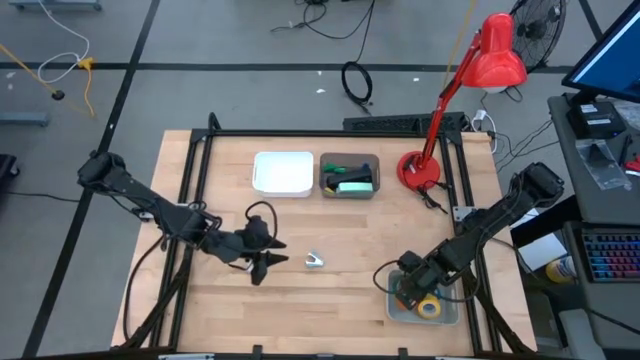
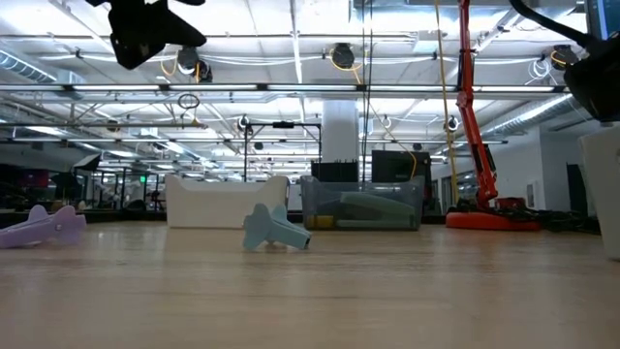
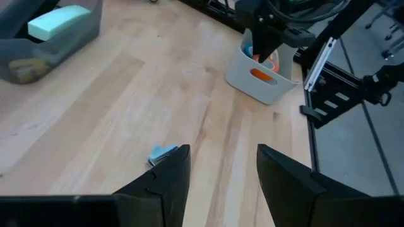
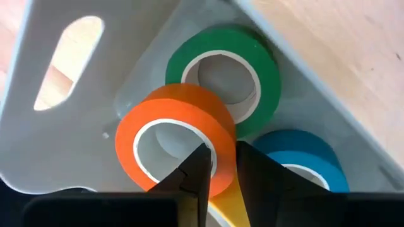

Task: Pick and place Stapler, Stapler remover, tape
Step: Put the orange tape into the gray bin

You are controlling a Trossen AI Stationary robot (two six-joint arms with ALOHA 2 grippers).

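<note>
The tape rolls lie in a pale grey bin (image 1: 393, 303) near the front right: orange (image 4: 173, 135), green (image 4: 252, 60), blue (image 4: 306, 154), and a yellow one (image 1: 431, 308) underneath. My right gripper (image 4: 222, 170) reaches down into the bin, part open around the orange roll's wall. The pale blue stapler remover (image 1: 314, 260) lies on the table mid-front. My left gripper (image 1: 268, 258) hangs open above the table just left of it, holding nothing. The green stapler (image 1: 352, 182) lies in a dark bin (image 1: 326, 172) at the back. My right gripper has the orange roll's ring wall (image 4: 222, 146) between its fingers, one finger (image 4: 197, 169) inside the pale core and one outside. The fingers come from above, slanting down. The roll lies tilted, leaning on the green and yellow rolls in the bin.
A white tray (image 1: 283, 172) stands beside the dark bin at the back. A red desk lamp (image 1: 420, 170) rises at the back right. A lilac object (image 2: 44, 228) lies on the table at the left in the low view. Bare wood lies between the two arms.
</note>
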